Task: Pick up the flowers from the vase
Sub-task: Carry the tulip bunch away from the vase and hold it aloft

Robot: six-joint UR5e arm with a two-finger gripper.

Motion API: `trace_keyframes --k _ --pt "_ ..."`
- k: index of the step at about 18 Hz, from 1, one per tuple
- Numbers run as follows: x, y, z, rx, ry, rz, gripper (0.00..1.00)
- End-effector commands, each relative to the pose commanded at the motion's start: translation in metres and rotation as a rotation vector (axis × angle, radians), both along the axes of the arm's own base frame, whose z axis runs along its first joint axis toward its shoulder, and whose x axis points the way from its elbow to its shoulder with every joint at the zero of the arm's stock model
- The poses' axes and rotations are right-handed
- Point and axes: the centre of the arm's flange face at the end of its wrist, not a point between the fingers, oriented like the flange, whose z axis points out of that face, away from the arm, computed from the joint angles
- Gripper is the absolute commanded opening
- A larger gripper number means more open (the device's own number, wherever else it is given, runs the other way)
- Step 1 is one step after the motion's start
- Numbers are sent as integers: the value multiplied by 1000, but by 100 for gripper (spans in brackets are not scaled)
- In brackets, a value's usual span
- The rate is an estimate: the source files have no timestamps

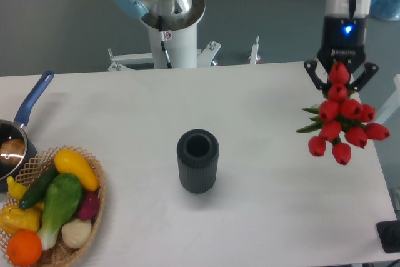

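Gripper [340, 85]: we see it pinching the flowers [342, 123] | Flowers: hanging over the table's [269, 204] right edge, well apart from the vase [198, 161] | Vase: upright mid-table, mouth open.

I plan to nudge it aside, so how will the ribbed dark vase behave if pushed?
The vase stands upright, taller than wide, so a high push may tip it. Its round body would probably roll once down. Its mouth looks empty, the flowers being in the gripper, so it is likely light.
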Motion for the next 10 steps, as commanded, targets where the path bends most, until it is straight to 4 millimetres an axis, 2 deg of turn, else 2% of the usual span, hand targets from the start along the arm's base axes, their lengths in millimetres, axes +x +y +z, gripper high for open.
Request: trace_keyframes --k 3,5,10 --pt "-6 8 -23 -142 39 -116 0" --pt "-9 12 -36 -220 19 -120 0" --pt "-13 47 -75 -368 -22 -155 0"
